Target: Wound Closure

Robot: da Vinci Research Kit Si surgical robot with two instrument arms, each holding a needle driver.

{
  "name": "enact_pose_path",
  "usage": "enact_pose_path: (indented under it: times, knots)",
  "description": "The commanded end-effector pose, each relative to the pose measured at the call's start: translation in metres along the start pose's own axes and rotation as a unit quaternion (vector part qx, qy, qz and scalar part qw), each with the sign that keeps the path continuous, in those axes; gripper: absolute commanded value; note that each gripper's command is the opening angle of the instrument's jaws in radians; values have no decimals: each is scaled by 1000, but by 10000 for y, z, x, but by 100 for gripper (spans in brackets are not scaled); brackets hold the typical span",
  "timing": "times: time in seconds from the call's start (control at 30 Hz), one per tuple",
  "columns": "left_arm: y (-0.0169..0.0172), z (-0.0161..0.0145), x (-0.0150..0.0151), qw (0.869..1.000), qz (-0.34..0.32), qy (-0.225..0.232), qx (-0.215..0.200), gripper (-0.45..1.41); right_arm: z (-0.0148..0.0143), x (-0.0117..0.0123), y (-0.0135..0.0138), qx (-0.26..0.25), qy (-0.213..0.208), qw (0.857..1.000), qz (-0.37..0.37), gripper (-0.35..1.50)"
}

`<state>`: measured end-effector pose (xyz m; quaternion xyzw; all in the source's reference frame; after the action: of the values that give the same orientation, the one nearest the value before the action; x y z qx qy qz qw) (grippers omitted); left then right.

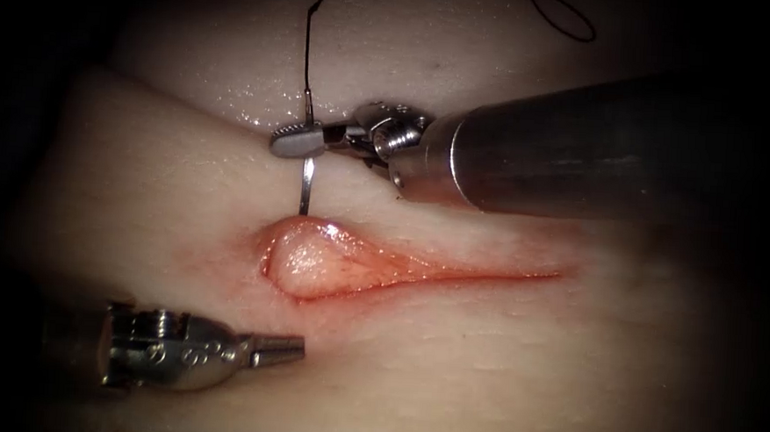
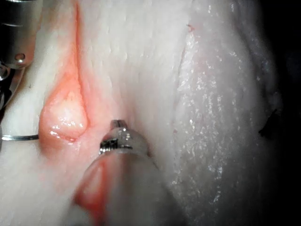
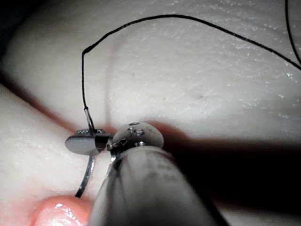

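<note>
Right tool (image 1: 299, 140): jaws clamped on the needle near its thread end, above the cut; its shaft comes in from the right.
Needle (image 1: 306, 185): held roughly upright, its curve running down from the jaws, its tip at the tissue just above the wide end of the cut. Whether the tip has entered the tissue cannot be told. In the right wrist view the needle (image 3: 87, 176) drops from the jaws to the edge of the pink bulge.
Thread (image 1: 309, 45): dark, rising from the needle's upper end, then looping across the tissue at the top.
Left tool (image 1: 277, 349): jaws together, holding nothing, lying below the cut near its wide end, apart from the needle.
Cut (image 1: 382, 269): gaping at the left end, narrowing to a red line toward the right.
Tissue (image 1: 483, 362): pale, wet, tinged red along the cut.
</note>
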<state>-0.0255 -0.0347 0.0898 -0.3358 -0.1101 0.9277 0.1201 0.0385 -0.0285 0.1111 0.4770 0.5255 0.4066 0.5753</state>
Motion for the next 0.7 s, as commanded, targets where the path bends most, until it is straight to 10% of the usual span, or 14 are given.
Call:
enact_pose_path:
  times: [0.03,0.7]
  knots:
    - [5,8,-1,1000,0,0,-2,-45,11,-3,1,5,-4,1000,17,-35]
    - [6,9,-2,1000,1,0,-1,-45,11,-27,-28,45,-12,989,139,-35]
